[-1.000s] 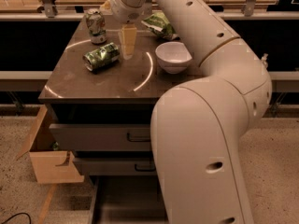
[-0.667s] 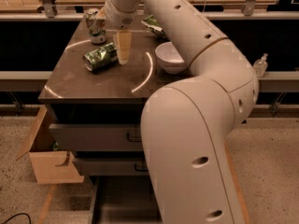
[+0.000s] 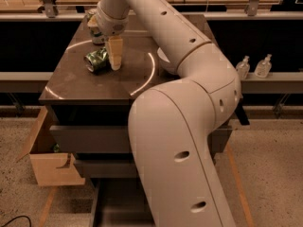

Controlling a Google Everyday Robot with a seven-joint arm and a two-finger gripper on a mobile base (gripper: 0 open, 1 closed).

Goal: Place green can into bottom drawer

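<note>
The green can (image 3: 96,60) lies on its side on the dark cabinet top (image 3: 80,86), left of centre. My gripper (image 3: 114,58) points down onto the top, right beside the can's right end, and is still above it. The bottom drawer (image 3: 113,212) is pulled out at the foot of the cabinet, and my arm hides most of it.
A paler can (image 3: 96,32) stands behind the green can. A white bowl (image 3: 160,56) peeks out behind my arm. An open cardboard box (image 3: 47,162) sits on the floor at the left. Two clear bottles (image 3: 253,66) stand on a ledge at the right.
My gripper has moved left across the cabinet top until it is right next to the green can. The arm now covers more of the bowl. The can has not moved.
</note>
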